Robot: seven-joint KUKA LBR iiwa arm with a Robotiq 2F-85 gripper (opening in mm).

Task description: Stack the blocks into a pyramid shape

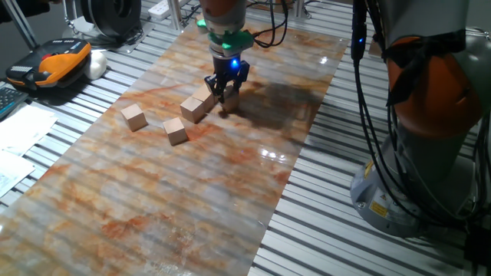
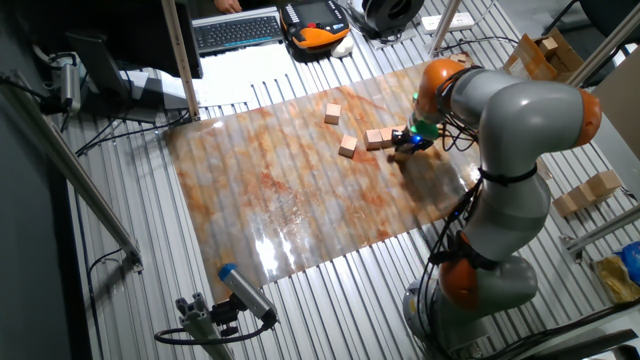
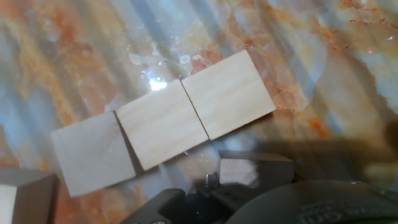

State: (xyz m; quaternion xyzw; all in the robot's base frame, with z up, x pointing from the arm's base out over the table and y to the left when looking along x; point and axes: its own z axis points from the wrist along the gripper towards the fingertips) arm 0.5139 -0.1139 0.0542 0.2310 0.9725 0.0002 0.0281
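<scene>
three blocks lie in a row (image 3: pixel 163 127) on the marble-pattern table top (image 1: pixel 230 192), seen clear in the hand view: the right one (image 3: pixel 229 93) and the middle one (image 3: pixel 161 127) touch side to side, the left one (image 3: pixel 93 152) touches the middle one at the upper corner w/ a thin dark gap lower down. all flat on the surface, none on top of another. in one fixed view this row sits under the gripper (image 1: pixel 226 86), the nearest block (image 1: pixel 194 107) of it a bit to the left of the fingers. two more blocks lie apart from the row, towards the left: one (image 1: pixel 176 131) near, another (image 1: pixel 134 117) farther, not touching each other.

the gripper hangs low just over the right end of the row, fingers pointing down. the jaws are half open and hold a block; the fingertips are dark and small in the fixed views, and the hand view shows dark finger parts and the held block at the bottom edge.

around: the arm (image 2: pixel 520 130) w/ grey and orange body at the table edge, an orange-black device (image 1: pixel 57 65) on the slatted bench, a keyboard (image 2: pixel 238 30) at the far side.
</scene>
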